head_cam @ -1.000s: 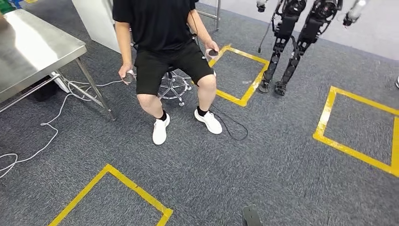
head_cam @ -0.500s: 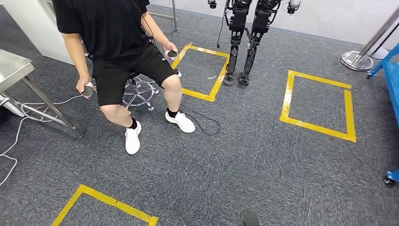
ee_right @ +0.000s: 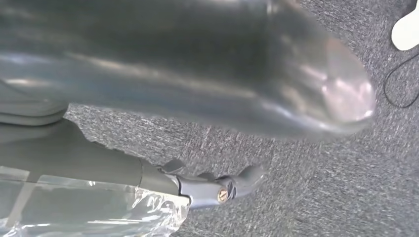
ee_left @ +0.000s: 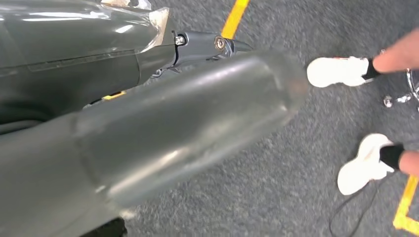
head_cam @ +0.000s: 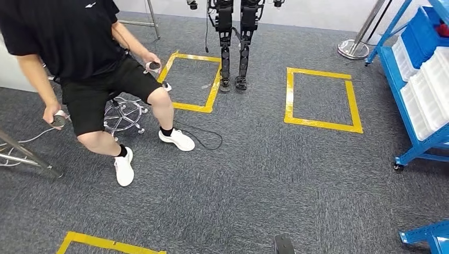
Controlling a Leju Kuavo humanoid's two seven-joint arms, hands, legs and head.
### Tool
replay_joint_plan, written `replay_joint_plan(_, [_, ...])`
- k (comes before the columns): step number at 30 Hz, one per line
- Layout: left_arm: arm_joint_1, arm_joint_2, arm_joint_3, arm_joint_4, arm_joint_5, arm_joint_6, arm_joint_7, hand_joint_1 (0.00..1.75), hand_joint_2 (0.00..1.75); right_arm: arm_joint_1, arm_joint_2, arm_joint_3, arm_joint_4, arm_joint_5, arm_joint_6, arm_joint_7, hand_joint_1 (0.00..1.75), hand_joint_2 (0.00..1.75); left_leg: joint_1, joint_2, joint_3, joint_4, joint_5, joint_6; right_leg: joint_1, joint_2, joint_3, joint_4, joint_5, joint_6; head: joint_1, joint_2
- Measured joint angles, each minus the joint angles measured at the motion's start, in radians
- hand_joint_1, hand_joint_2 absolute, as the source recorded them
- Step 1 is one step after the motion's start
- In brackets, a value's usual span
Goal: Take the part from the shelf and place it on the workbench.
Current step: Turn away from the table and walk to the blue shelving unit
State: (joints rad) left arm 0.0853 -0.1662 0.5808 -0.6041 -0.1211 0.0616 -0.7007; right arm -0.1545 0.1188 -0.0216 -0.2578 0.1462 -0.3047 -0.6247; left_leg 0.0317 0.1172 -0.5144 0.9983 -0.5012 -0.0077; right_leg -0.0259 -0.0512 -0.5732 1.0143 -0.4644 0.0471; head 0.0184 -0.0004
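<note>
Closest in, both arms hang at the robot's sides. In the left wrist view the left hand (ee_left: 163,133) shows a thick grey thumb blurred across the carpet, and in the right wrist view the right hand (ee_right: 207,98) looks much the same. Neither appears to hold anything, but whether the fingers are spread or curled cannot be told from these blurred close-ups.

Just ahead lies open grey carpet (head_cam: 275,180), with a corner of yellow floor tape (head_cam: 100,243) at the near left. To the left a seated person (head_cam: 79,58) on a wheeled stool (head_cam: 123,112) holds a controller in each hand, with a black cable (head_cam: 204,137) looping on the floor beside the white shoes. On the right stands the blue shelf (head_cam: 418,79) loaded with white and blue bins; the part is probably inside one of them, and something red shows in a blue one. Further off are two yellow taped squares (head_cam: 320,98) and another legged robot (head_cam: 234,37) standing by the wall.

The step in hand looks like walking to the shelf. Doing it well means squaring up to its front across the open carpet, keeping feet off the cable and away from the shelf's caster (head_cam: 397,166) and the blue frame (head_cam: 429,238) at the near right.
</note>
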Motion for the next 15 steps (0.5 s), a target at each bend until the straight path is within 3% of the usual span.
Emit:
replay_joint_plan(1, [-0.003,0.000,0.000,0.000,0.000,0.000,0.000,0.00,0.00,0.002,-0.001,-0.001,0.000,0.000,0.000,-0.001,0.00,0.00,0.004,-0.006,0.002,0.003,-0.006,-0.007,-0.002,0.010,0.000,-0.001,0.001,-0.008,-0.002,0.000])
replay_joint_plan(3, [-0.004,-0.001,-0.001,0.001,0.001,0.000,0.000,0.00,0.00,0.003,-0.002,-0.004,0.001,-0.002,0.000,-0.002,0.00,0.00,0.010,-0.050,-0.018,0.055,-0.048,-0.014,-0.007,0.031,0.001,-0.004,0.006,-0.026,-0.006,0.000])
replay_joint_plan(5, [-0.002,0.000,-0.002,0.004,0.002,0.001,0.000,0.00,0.00,0.003,-0.001,-0.006,0.001,-0.003,0.001,-0.003,0.00,0.00,0.010,-0.102,-0.074,0.180,-0.118,-0.011,-0.005,0.053,-0.001,-0.004,0.010,-0.039,-0.010,0.000])
replay_joint_plan(6, [0.001,0.000,-0.001,0.007,0.002,0.001,0.000,0.00,0.00,0.003,0.000,-0.007,0.001,-0.003,0.001,-0.003,0.00,0.00,0.009,-0.113,-0.105,0.241,-0.141,-0.009,-0.001,0.065,-0.002,-0.004,0.010,-0.041,-0.010,0.000])
replay_joint_plan(7, [0.002,0.001,-0.001,0.008,0.003,0.001,0.000,0.00,0.00,0.005,0.000,-0.009,0.001,-0.002,0.002,-0.003,0.00,0.00,0.009,-0.117,-0.125,0.278,-0.147,-0.007,0.002,0.078,-0.001,-0.003,0.010,-0.041,-0.010,0.000])
replay_joint_plan(8, [0.003,0.001,-0.001,0.010,0.003,0.001,0.000,0.00,0.00,0.006,0.000,-0.011,0.001,-0.002,0.002,-0.004,0.00,0.00,0.009,-0.119,-0.130,0.280,-0.133,-0.005,0.003,0.091,0.000,-0.003,0.010,-0.041,-0.010,0.000])
replay_joint_plan(9, [0.003,0.001,-0.001,0.011,0.003,0.001,0.000,0.00,0.00,0.007,0.000,-0.013,0.002,0.000,0.002,-0.004,0.00,0.00,0.009,-0.123,-0.116,0.241,-0.100,-0.002,0.004,0.106,0.001,-0.003,0.010,-0.041,-0.010,0.000])
replay_joint_plan(10, [0.003,0.001,-0.001,0.012,0.003,0.001,0.000,0.00,0.00,0.007,0.001,-0.015,0.002,0.002,0.002,-0.003,0.00,0.00,0.010,-0.135,-0.089,0.178,-0.059,0.002,0.004,0.119,0.003,-0.002,0.011,-0.041,-0.010,0.000])
replay_joint_plan(12, [0.002,0.002,-0.001,0.015,0.004,0.001,0.000,0.00,0.00,0.005,0.002,-0.017,0.002,0.006,0.002,-0.003,0.00,0.00,0.010,-0.173,-0.040,0.062,-0.008,0.007,0.008,0.144,0.001,0.001,0.011,-0.036,-0.011,0.000])
replay_joint_plan(14, [0.002,0.003,-0.001,0.017,0.005,0.000,0.000,0.00,0.00,0.004,0.004,-0.020,0.002,0.008,0.001,-0.003,0.00,0.00,0.005,-0.186,-0.028,0.030,-0.004,0.010,0.010,0.162,-0.006,0.002,0.015,-0.026,-0.010,0.000])
replay_joint_plan(15, [0.001,0.003,-0.001,0.017,0.005,0.000,0.000,0.00,0.00,0.004,0.003,-0.021,0.002,0.009,0.001,-0.003,0.00,0.00,0.001,-0.175,-0.028,0.028,-0.001,0.016,0.009,0.171,-0.012,-0.001,0.018,-0.018,-0.010,0.000])
